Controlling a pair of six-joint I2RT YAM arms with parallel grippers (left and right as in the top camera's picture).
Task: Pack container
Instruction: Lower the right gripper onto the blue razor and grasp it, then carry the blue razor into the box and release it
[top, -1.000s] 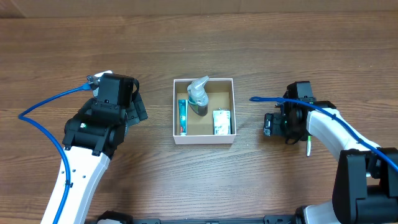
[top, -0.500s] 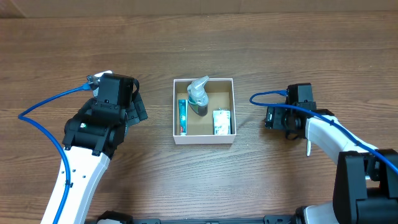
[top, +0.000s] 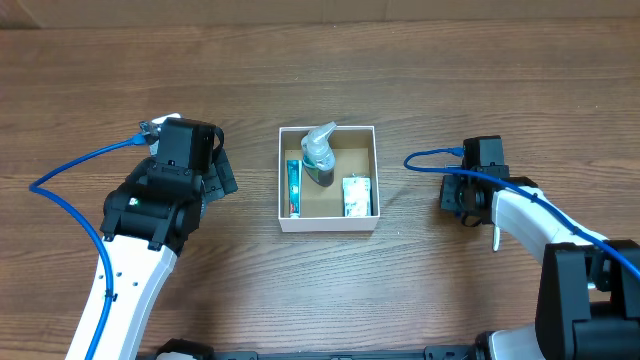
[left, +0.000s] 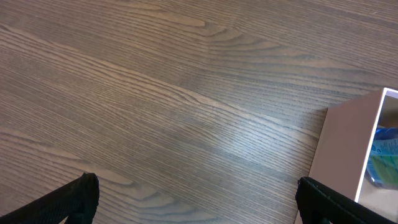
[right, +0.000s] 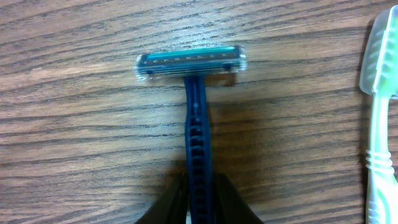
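The container (top: 328, 224), mid-table, already holds a bottle (top: 320, 160), tube (top: 293, 188) and packet (top: 355, 195). At its 3 o'clock the right tool (right: 200, 191) grips a razor (right: 198, 124). That and the toothbrush (right: 379, 112) seem left to pack. The left tool (left: 199, 196) gapes empty.

The right pincer (top: 447, 196) has drawn slightly toward the far side of the table.

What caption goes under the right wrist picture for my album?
Right gripper pinching a blue razor by its handle, green toothbrush alongside on the table.
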